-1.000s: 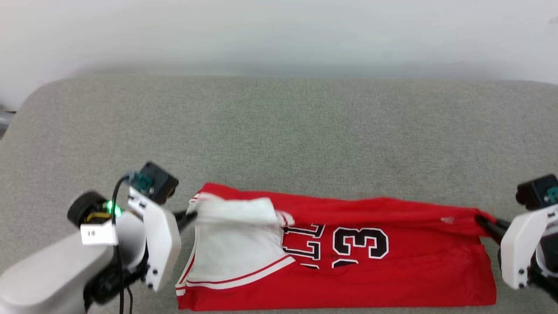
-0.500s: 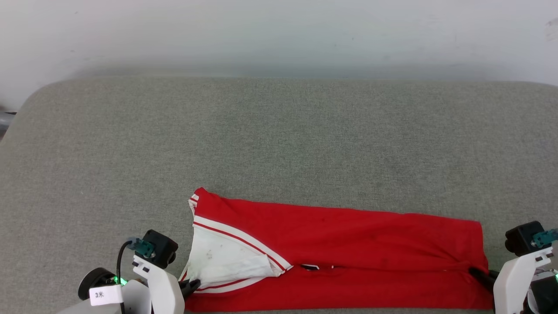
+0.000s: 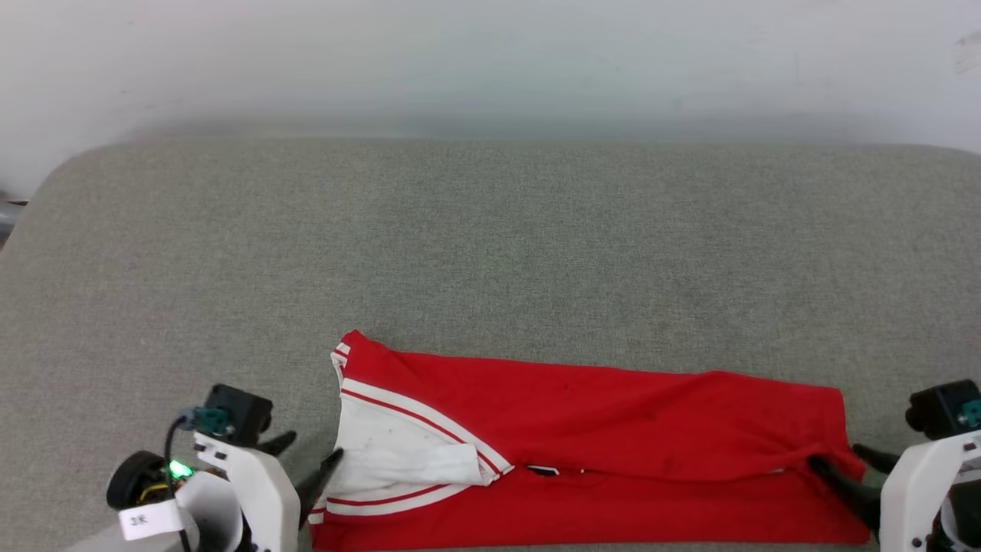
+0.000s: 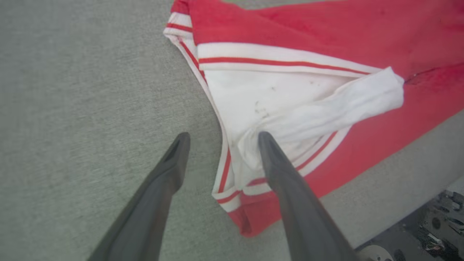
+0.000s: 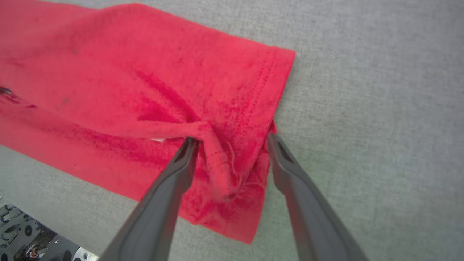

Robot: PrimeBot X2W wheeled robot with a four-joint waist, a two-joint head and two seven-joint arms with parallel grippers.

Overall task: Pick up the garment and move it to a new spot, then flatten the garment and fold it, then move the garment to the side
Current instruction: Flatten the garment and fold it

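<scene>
Red garment [image 3: 598, 452] [image 4: 326, 32] [image 5: 108, 72] folded lengthwise into a long band, lying flat at the near edge of the grey surface [image 3: 490, 245]. Long axis left to right across the head view: white sleeve end toward robot's left, stitched hem end toward the right. Soft knit, lightly creased; sleeve [image 3: 398, 460] triangular, rumpled, with red-white striped trim. Sliver of black print [image 3: 548, 469] at the fold line. Surface coarse woven fabric, rounded corners; pale wall [image 3: 490, 61] behind. Left gripper [image 3: 311, 448] [image 4: 223, 136] spread wide, holding nothing: one finger over the sleeve, the other over bare surface. Right gripper [image 3: 837, 455] [image 5: 232, 138] spread wide too, straddling the bunched hem corner; contact unclear.
</scene>
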